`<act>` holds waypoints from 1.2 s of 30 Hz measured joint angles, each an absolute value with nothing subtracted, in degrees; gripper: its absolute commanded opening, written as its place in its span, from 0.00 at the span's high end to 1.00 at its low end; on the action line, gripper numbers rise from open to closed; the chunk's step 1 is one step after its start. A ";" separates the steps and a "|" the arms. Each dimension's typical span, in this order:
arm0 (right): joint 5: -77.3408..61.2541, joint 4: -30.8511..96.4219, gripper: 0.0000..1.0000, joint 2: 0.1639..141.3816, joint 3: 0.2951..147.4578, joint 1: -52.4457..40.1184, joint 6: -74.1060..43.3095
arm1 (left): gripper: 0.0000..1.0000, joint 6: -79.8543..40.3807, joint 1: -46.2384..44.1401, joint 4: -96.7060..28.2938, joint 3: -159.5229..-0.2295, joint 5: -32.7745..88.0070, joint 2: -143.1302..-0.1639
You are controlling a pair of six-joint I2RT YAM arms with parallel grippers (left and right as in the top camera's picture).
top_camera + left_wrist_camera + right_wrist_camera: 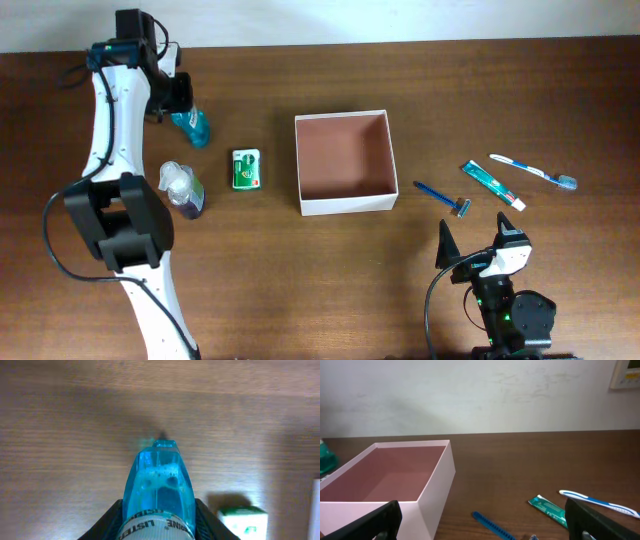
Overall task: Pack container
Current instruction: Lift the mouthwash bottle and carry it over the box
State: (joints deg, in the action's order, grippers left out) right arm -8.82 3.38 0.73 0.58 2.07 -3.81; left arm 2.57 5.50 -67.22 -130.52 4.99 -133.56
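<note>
Left pincer [176,98] is clamped tight on the blue mouthwash bottle [192,128] at the far left of the surface [300,290], while the right pincer [473,238] gapes wide, holding nothing, near the container [345,204] sitting mid-surface.

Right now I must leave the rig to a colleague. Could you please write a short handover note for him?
Left claw: shut on the blue mouthwash bottle, left of the container. I cannot tell whether it is lifted.
Right claw: open, holding nothing, near the table's front edge.
Container: mid-table, empty.
Done: nothing packed yet.
Left to pack: the mouthwash bottle, clear bottle and green pack on the left; razor, toothpaste tube and toothbrush on the right.
</note>
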 measured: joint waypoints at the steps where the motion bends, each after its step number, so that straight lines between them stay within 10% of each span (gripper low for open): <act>1: -8.82 3.38 0.01 0.73 0.58 2.07 -3.84 | 0.87 2.57 5.50 -67.68 -131.76 6.02 -133.91; 36: -8.82 3.38 0.01 0.73 0.58 2.07 -3.84 | 0.91 -4.25 -21.87 -97.03 -171.09 10.76 -134.58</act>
